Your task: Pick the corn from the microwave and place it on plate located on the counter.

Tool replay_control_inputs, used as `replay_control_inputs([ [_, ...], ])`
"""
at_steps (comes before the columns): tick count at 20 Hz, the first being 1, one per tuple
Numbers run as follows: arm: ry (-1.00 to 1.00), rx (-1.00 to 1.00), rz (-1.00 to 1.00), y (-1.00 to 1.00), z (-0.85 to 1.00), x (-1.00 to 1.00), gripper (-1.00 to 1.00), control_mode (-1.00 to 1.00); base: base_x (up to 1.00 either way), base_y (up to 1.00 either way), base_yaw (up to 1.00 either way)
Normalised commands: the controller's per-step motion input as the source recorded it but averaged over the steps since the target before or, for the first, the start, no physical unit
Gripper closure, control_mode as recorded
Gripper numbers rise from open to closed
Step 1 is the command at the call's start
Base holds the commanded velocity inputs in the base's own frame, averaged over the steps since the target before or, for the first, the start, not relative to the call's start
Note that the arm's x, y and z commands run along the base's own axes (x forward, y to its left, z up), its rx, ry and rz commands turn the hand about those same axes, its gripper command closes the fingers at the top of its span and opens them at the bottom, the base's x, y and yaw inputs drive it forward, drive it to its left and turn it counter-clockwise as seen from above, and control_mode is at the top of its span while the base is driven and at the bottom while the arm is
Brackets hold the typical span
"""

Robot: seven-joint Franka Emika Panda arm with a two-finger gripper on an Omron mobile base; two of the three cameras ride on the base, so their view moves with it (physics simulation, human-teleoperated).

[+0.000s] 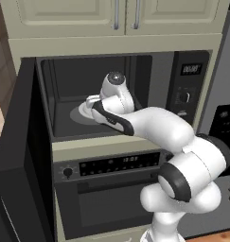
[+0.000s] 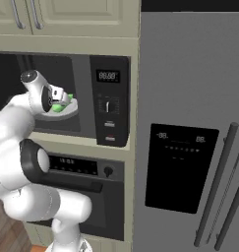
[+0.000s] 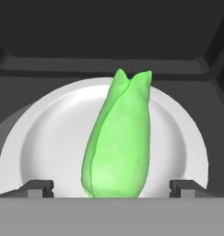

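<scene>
Inside the open microwave (image 1: 64,75) the bright green corn (image 3: 118,143) lies on a white-grey round plate (image 3: 49,133), leafy tips pointing to the cavity's back wall. My gripper (image 3: 112,186) is open, low over the plate's near rim. Its fingertips (image 3: 39,186) stand one on each side of the corn's thick end, with a gap to the husk on both sides. From the right base view the corn (image 2: 58,106) peeks out green just under my hand. The orange-rimmed plate and the counter are out of view.
The microwave's black door (image 1: 17,156) hangs open at the left, well clear of my arm. An oven (image 1: 107,189) with a knob and display sits below the cavity. The microwave's control panel (image 2: 109,98) and a grey fridge (image 2: 190,147) stand to the right.
</scene>
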Motion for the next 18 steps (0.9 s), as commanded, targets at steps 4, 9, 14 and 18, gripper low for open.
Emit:
replay_control_inputs([
  [4, 0.00, 0.00, 0.00, 0.00, -0.04, 0.33, -1.00, -1.00, 0.00, 0.00, 0.00],
  [9, 0.00, 0.00, 0.00, 0.00, -0.22, 0.22, -1.00, -1.00, 0.00, 0.00, 0.00],
  [14, 0.00, 0.00, 0.00, 0.00, -0.27, 0.14, 1.00, -1.00, 0.00, 0.00, 0.00],
  [18, 0.00, 0.00, 0.00, 0.00, -0.08, 0.06, 1.00, -1.00, 0.00, 0.00, 0.00],
])
